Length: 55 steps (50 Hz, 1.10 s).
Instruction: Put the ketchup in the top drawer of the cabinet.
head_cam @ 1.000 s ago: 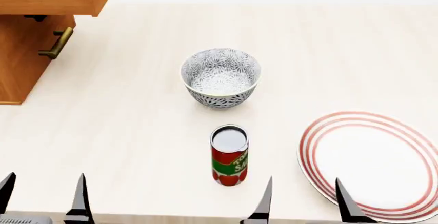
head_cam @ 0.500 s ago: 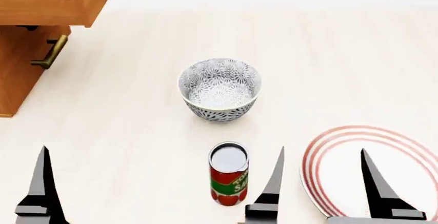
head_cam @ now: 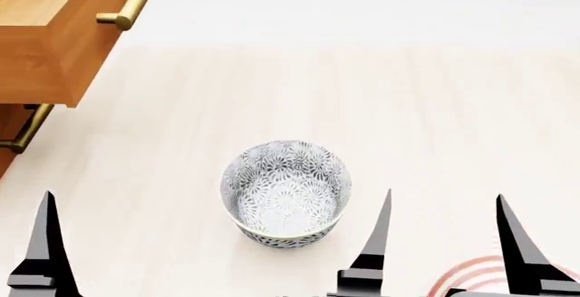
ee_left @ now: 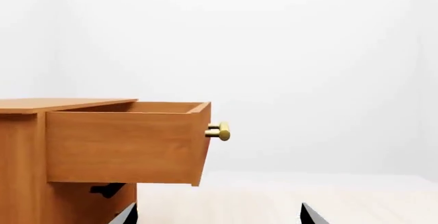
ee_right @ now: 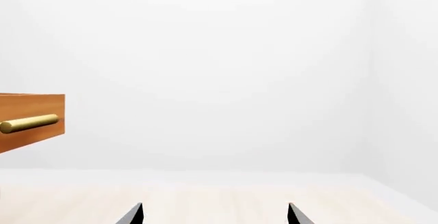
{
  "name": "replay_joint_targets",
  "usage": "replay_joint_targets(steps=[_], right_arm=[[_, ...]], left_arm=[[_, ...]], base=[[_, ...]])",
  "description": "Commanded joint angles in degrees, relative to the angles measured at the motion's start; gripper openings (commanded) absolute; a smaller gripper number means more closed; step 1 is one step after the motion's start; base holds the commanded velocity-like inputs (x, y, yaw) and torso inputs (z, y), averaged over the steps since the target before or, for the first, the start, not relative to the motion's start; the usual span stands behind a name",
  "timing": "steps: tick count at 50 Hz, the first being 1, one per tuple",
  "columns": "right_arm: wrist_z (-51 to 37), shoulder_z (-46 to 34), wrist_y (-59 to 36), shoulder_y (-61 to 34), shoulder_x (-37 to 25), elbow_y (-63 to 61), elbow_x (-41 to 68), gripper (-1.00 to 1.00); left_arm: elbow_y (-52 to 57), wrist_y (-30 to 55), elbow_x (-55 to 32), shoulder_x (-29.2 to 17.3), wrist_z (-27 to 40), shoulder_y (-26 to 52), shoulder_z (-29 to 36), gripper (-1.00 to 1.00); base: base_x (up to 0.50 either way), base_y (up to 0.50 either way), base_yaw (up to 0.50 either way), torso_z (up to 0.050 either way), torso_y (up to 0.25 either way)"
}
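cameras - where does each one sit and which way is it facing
Head view: on the robot's head, looking down on the table, bowl, open top drawer; both grippers' fingertips show, left gripper, right gripper.
Left wrist view: near the left gripper, looking level at the cabinet side-on; its fingertips show.
Right wrist view: near the right gripper, looking level past the drawer's handle; its fingertips show.
Shared: all three see the top drawer.
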State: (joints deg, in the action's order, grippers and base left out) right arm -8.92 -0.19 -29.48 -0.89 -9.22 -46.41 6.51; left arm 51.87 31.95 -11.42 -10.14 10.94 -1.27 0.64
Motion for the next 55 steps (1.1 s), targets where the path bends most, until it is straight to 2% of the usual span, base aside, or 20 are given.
replay_joint_targets(steps=[1,4,13,55], right_arm=[[-0.7,-0.18,-0.4,0.05,-0.5,-0.54,0.47,1.0],[-1.13,-0.32,-0.54,-0.11,-0.42,0.07,0.38,1.0],[-0.31,0.19,0.18,0.14,-0.73,0.14,2.74,1.0],[-2.37,-0.53,0.44,0.15,-2.23,0.45,3.8,1.0]], left_arm=[[0.34,0.02,-0.72,-0.51,0.6,-0.1,-0.14,1.0],[0.15,-0.23,-0.96,-0.61,0.69,-0.11,-0.33,1.0],[-0.69,-0.67,-1.23,-0.85,1.05,-0.09,-0.06,1.0],[-0.96,-0.87,-3.41,-2.28,2.79,0.02,-0.44,1.0]], base=[[0.5,0.0,0.0,0.0,0.0],[0.5,0.0,0.0,0.0,0.0],[0.0,0.03,0.0,0.0,0.002],[0.0,0.5,0.0,0.0,0.0]])
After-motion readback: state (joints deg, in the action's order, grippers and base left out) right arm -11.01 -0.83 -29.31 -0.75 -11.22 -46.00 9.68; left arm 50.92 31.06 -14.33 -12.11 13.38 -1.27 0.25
